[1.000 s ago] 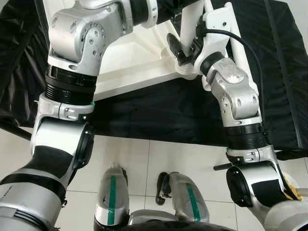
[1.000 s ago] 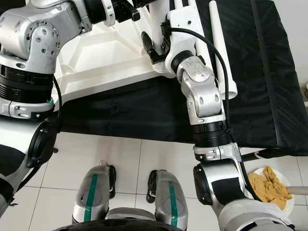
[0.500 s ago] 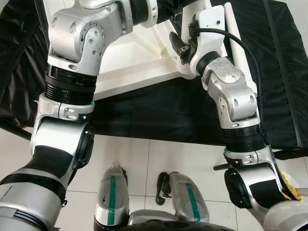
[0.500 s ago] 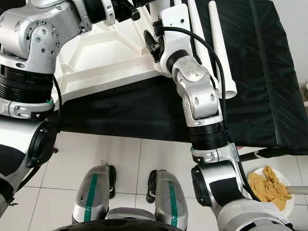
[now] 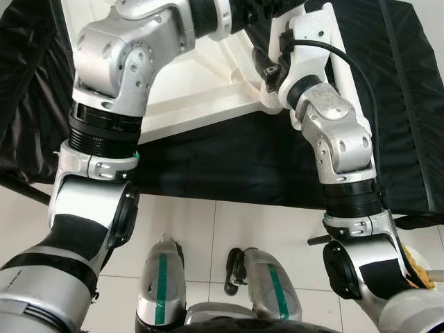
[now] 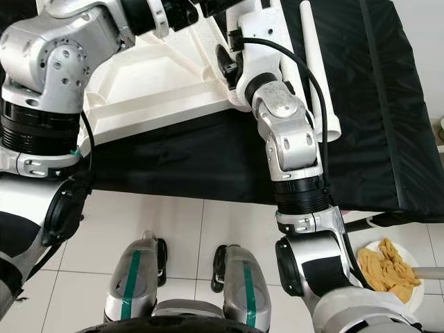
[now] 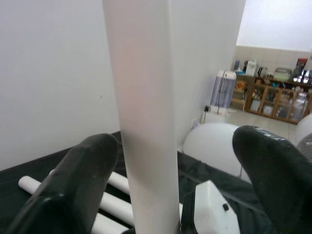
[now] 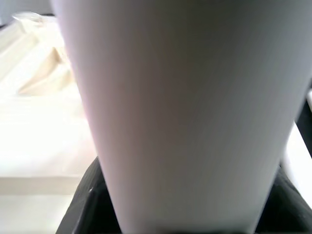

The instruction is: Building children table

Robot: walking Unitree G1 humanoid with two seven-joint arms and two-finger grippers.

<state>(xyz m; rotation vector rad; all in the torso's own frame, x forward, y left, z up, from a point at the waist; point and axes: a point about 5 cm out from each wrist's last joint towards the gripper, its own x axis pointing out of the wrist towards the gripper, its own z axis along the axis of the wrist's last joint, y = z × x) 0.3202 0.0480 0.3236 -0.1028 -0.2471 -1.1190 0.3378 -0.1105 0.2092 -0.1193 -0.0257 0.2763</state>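
Black cloth (image 6: 388, 104), unlabelled white leg (image 7: 146, 122)

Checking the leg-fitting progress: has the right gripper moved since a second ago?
Yes. The right gripper has shifted only slightly, and is still at the tabletop's near corner.

1. Floor (image 5: 208, 236): pale square tiles with thin grey joints, beneath me.
2. Black cloth (image 6: 388, 104): spread ahead of me, creased, its edge meeting the tiles.
3. Wall (image 7: 53, 73): plain white, evenly lit.
4. Wooden cabinet (image 7: 278, 100): glass-fronted, far side of the room, small items on top.
5. White-and-blue appliance (image 7: 222, 92): standing just beside that cabinet.
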